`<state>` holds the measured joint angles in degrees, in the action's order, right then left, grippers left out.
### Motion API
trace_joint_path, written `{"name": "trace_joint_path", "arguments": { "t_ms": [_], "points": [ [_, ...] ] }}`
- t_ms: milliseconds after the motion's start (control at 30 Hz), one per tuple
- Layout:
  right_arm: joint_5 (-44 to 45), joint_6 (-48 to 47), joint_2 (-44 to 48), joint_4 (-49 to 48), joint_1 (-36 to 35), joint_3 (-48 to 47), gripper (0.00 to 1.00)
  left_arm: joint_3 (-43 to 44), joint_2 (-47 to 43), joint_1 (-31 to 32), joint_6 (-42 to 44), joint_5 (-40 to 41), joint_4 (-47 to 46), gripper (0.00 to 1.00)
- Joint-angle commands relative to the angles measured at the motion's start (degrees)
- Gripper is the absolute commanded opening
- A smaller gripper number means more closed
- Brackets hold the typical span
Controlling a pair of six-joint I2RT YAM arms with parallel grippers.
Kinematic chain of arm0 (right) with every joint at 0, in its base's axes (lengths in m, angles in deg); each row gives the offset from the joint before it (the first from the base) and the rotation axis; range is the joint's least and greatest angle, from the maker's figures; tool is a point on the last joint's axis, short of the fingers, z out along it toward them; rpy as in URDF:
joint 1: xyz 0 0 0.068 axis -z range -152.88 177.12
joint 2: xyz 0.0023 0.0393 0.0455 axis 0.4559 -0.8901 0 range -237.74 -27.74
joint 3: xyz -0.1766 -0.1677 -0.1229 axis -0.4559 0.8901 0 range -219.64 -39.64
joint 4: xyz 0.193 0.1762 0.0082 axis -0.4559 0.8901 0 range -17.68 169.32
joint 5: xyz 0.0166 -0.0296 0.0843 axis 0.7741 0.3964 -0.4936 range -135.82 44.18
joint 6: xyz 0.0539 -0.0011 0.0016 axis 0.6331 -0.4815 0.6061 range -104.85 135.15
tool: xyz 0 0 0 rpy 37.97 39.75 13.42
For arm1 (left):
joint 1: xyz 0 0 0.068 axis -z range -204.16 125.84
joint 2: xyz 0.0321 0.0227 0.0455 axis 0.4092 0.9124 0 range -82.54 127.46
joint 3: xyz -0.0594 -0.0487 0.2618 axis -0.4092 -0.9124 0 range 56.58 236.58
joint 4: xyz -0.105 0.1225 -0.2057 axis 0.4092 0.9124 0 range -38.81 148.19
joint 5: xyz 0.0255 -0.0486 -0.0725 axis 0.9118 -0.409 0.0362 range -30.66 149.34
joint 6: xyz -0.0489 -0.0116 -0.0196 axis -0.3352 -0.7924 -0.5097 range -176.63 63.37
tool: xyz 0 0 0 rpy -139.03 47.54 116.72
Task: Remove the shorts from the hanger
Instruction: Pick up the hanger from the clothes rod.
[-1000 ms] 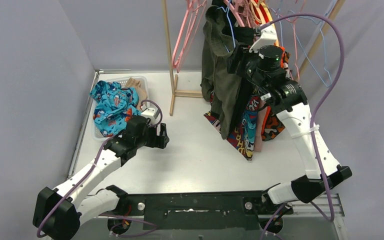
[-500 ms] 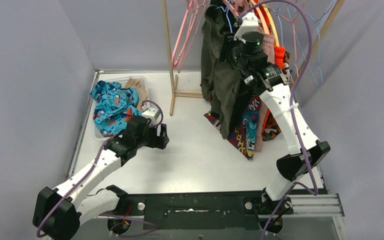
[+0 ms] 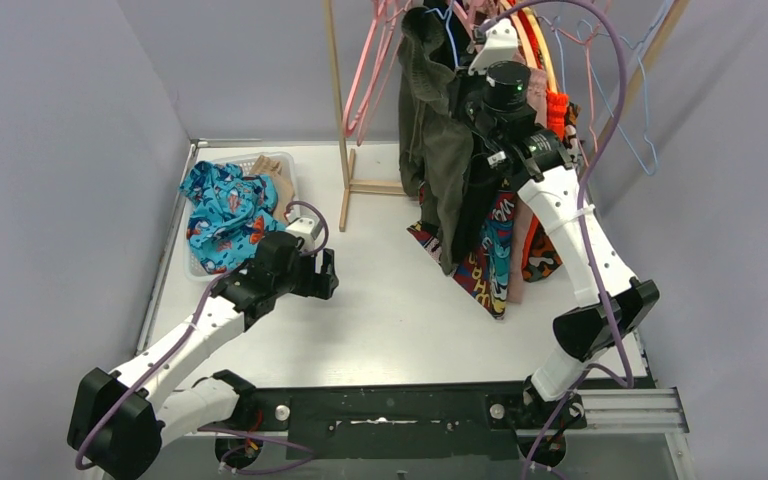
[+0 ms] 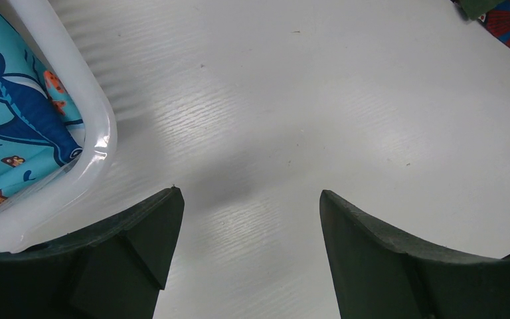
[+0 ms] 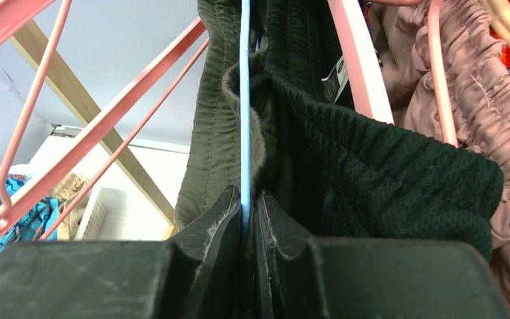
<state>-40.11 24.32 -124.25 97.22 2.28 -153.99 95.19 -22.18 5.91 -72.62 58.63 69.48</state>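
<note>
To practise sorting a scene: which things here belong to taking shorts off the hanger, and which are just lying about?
Job: olive shorts; blue hanger; right gripper, shut on it.
Lying about: basket; empty pink hangers; left gripper, open.

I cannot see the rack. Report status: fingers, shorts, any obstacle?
Right fingers shut on blue hanger wire. Olive shorts not yet off. Left fingers open, empty, above table by bin. Black shorts press close alongside.
</note>
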Motion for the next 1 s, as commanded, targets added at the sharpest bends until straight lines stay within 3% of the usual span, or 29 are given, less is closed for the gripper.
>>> {"name": "trace_joint_path", "arguments": {
  "t_ms": [0, 167, 333, 633, 967],
  "points": [
    [0.0, -0.2, 4.7, -13.4, 0.0, 2.6, 0.00, 1.6, 0.0, 0.3, 0.7, -0.4, -1.3, 0.75],
    [1.8, -5.3, 9.1, -31.8, -0.7, 15.2, 0.00, 1.6, -0.1, 0.3, 0.6, -0.4, -1.3, 0.75],
    [1.3, -6.8, 9.0, -39.8, -0.8, 16.7, 0.00, 1.7, 0.0, 0.3, 0.6, -0.2, -1.4, 0.75],
    [3.4, -10.5, 9.5, -45.6, -3.0, 17.0, 0.00, 1.6, 0.3, 0.3, 0.5, -0.5, -1.5, 0.75],
    [7.4, -9.5, 15.1, -40.9, -5.6, 22.0, 0.00, 1.6, 0.0, 0.3, 0.3, -0.1, -1.5, 0.75]
  ]
}}
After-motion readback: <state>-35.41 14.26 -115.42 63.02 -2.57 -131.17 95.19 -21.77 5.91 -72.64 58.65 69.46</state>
